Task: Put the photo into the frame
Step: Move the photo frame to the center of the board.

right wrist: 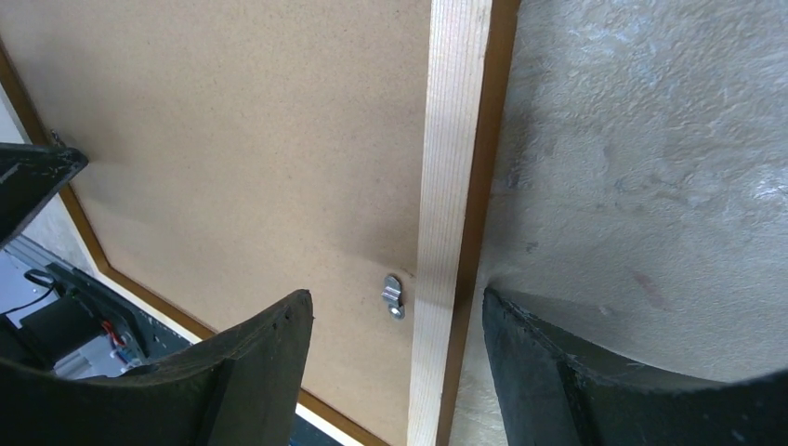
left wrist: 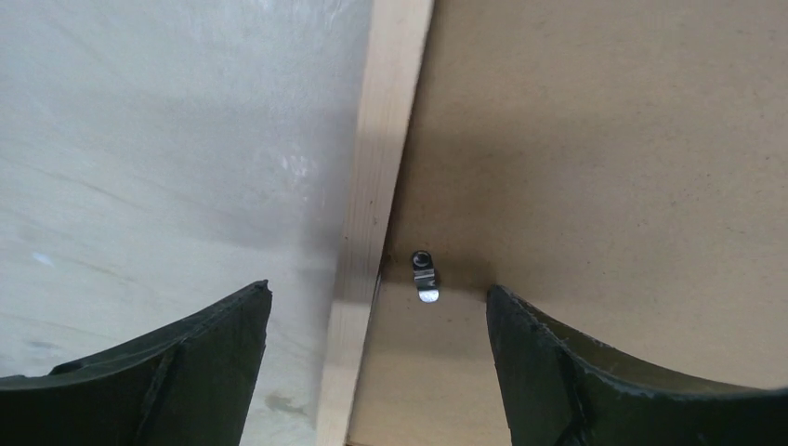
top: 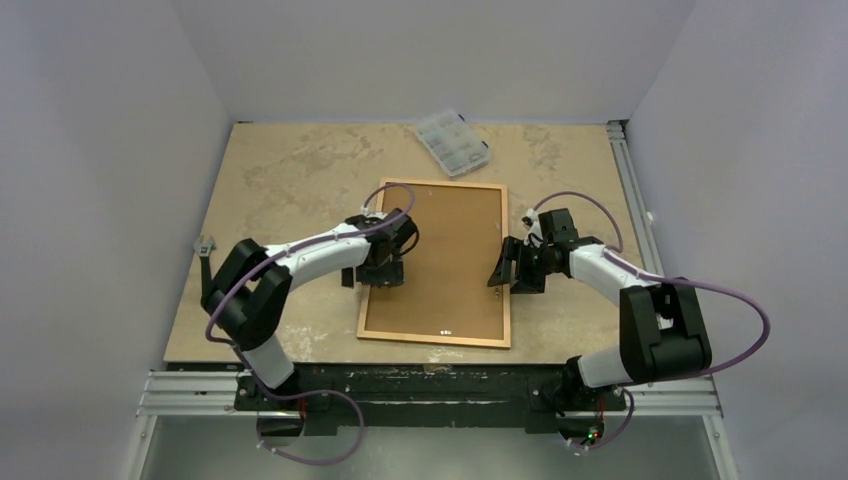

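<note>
The frame lies flat in the middle of the table, back side up, with a plain brown backing board filling it. The photo is not in view. My left gripper hovers open over the frame's left rail, its fingers astride the rail and a small metal clip on the backing board. My right gripper stands open over the right rail, astride another clip. Neither gripper holds anything.
A small clear plastic compartment box sits at the back of the table, just beyond the frame's far edge. A small grey object lies at the table's left edge. Walls close in on three sides.
</note>
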`<state>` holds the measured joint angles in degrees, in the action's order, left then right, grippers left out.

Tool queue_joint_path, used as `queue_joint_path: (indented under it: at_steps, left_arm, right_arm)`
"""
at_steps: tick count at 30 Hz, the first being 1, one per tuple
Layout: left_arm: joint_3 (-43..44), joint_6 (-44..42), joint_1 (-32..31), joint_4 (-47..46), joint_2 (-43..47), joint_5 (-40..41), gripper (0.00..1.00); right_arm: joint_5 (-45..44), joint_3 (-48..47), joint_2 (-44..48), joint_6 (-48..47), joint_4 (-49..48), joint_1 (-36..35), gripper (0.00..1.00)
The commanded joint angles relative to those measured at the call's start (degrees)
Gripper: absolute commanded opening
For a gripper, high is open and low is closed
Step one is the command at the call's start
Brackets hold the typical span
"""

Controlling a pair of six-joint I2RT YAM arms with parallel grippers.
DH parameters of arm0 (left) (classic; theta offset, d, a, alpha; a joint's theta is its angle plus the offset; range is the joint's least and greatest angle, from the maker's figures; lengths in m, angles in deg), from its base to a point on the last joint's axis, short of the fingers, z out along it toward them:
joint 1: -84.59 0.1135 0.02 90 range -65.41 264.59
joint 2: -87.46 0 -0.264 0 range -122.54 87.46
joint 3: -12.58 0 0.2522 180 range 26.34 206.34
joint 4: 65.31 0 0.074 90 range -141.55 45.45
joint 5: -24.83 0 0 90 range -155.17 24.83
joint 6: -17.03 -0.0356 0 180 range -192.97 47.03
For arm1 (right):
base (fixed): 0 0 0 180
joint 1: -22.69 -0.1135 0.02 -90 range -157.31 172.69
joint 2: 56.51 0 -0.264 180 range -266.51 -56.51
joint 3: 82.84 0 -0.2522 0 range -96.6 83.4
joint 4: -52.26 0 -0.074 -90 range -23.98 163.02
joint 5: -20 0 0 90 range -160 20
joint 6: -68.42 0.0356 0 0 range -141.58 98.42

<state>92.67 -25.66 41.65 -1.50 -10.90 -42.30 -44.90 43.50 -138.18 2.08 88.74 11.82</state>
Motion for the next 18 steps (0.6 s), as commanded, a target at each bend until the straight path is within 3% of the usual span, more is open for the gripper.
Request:
queue_joint_path:
  at_steps: [1,13,18]
  left_arm:
    - [-11.2,-1.4,6.7,-15.9,7.8,-13.6,0.82]
    - [-25.2,1.3,9.1,-28.2,15.9,-27.2,0.76]
    - [-28.3,2.5,8.6,-25.9,21.5,-27.2,0.74]
  right_arm:
    - [-3.5,-1.0,0.0,-2.2,1.6,-0.3,0.67]
    - [-6.6,-2.6,-2.2,0.6,2.1,-9.4,0.66]
    - [-7.6,-2.0,-0.9,2.3,2.3,-13.3,0.65]
